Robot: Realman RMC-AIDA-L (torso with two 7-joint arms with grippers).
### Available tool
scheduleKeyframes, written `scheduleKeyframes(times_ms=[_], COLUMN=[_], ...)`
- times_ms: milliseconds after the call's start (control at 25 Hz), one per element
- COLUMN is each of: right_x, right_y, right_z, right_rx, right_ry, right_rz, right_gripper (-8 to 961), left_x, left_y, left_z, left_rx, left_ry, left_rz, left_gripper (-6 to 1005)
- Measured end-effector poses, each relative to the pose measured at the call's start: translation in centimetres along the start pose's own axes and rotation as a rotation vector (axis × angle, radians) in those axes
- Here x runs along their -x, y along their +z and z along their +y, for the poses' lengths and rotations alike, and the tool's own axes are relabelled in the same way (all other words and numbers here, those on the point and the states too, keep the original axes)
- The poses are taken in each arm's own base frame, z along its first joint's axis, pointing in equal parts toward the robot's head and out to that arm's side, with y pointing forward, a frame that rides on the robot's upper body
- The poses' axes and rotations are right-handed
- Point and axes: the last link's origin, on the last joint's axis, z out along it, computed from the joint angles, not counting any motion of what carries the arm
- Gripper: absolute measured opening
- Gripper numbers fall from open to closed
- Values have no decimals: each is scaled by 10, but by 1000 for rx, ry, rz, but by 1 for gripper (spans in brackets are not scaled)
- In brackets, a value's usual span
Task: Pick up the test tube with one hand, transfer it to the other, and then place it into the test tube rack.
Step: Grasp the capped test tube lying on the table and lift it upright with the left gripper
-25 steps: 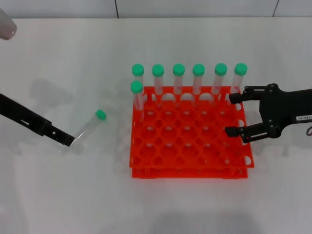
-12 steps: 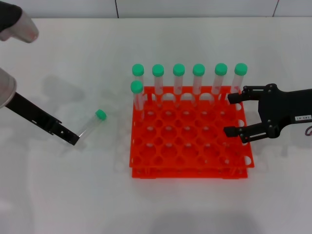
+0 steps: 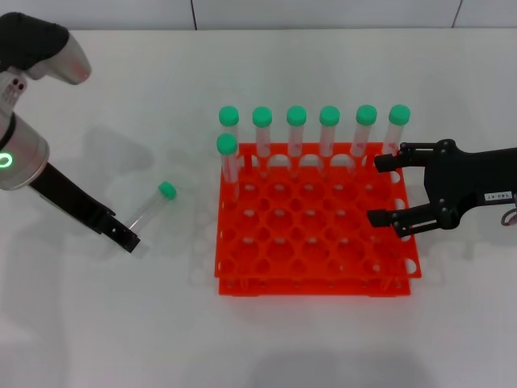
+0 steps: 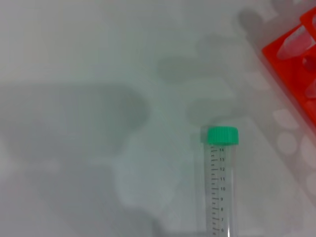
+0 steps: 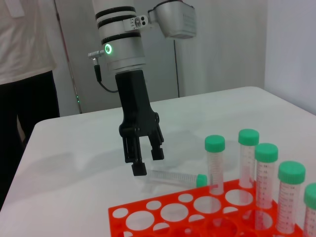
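- Head view: the test tube (image 3: 149, 208) lies on the white desk (image 3: 121, 323), its green cap pointing toward the test tube rack (image 3: 311, 234) and well clear of it. The left tool (image 3: 128, 238) sits at the tube's bottom end, on a black body reaching down from the silver arm with the green light. Its finger gap cannot be made out here. The right tool (image 3: 381, 188) hangs over the rack's right edge with its fingers spread wide, holding nothing. 7 capped tubes (image 3: 329, 129) stand in the rack, 6 along the back row and 1 just in front of the leftmost.
- Left wrist view: the test tube (image 4: 221, 182) lies flat on the desk, cap away from the camera, graduation marks visible along its side. A corner of the rack (image 4: 296, 64) shows nearby.
- Right wrist view: the left tool (image 5: 144, 160) hovers with fingers parted just above the bottom end of the lying test tube (image 5: 175, 177), not touching it. The rack (image 5: 197, 212) and its standing tubes fill the foreground.
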Motion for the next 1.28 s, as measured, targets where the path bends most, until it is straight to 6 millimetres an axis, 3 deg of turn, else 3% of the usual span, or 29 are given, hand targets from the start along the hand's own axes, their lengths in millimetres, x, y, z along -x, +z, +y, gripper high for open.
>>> scheduleKeyframes(times_ms=[680, 1120, 1280], right_x=[1, 2, 3], right_y=[1, 2, 2], right_z=[-5, -5, -5], right_rx=[-24, -24, -23], right_ry=[-10, -13, -13], right_rz=[6, 4, 4], right_gripper=[873, 873, 873], left_x=[-13, -14, -15], left_y=[8, 8, 9], left_z=[11, 12, 12], left_rx=[-63, -62, -60], left_ry=[32, 34, 35], left_rz=[-40, -42, -42], left_gripper=[866, 580, 553])
